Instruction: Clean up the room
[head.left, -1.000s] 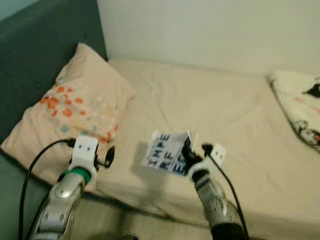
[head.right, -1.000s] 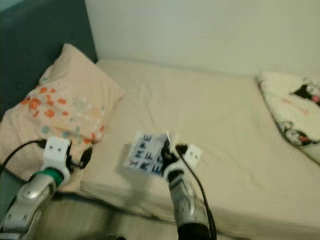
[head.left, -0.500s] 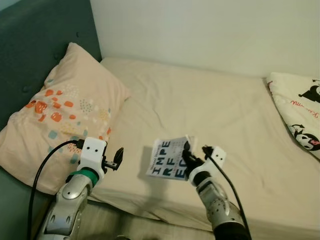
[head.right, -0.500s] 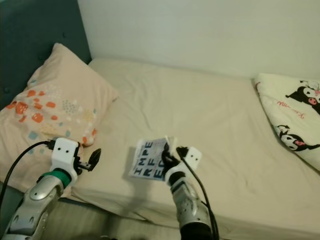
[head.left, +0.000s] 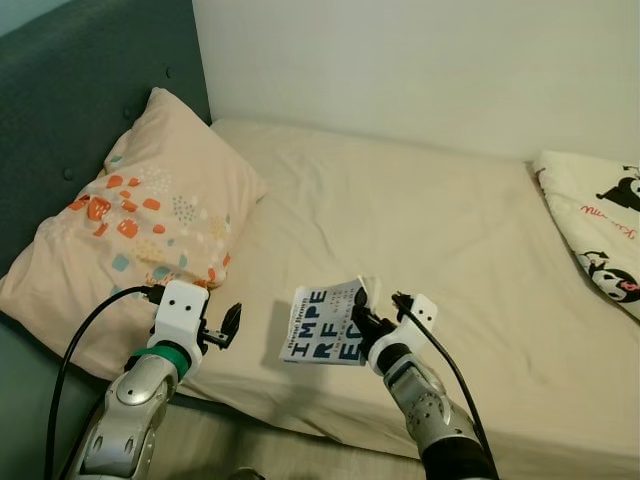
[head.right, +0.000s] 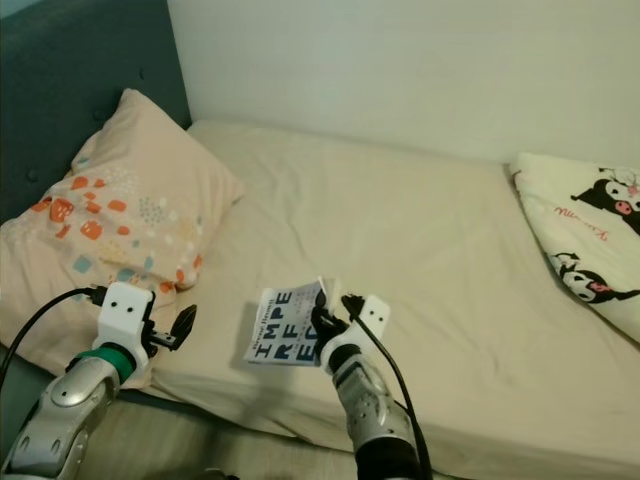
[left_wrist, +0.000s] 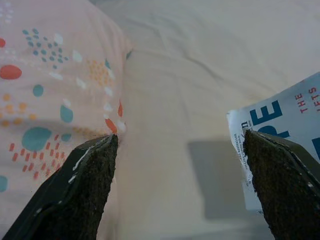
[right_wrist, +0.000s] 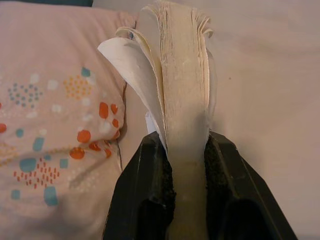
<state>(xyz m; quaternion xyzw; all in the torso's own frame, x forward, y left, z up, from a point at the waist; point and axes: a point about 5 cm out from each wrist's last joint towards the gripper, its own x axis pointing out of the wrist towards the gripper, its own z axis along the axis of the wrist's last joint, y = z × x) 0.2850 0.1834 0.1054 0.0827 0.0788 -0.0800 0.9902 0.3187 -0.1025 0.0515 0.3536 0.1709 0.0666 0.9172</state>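
Book (head.left: 325, 326) clamped by its page edge between the fingers of the right gripper (head.left: 360, 322), raised above the front part of the bed (head.left: 420, 220), pages fanning past the fingertips, cover lettering facing up. Left gripper (left_wrist: 180, 190) spread wide and holding nothing, level with the book and just to its left. Patterned pillow (head.left: 140, 225) ahead and left of that gripper, against the dark headboard (head.left: 70, 90). Cartoon-print blanket (head.left: 600, 230) far off to the right of the right gripper.

Beige bed (head.left: 420, 230), spotted pillow (head.left: 140, 230), cartoon blanket (head.left: 600, 230)
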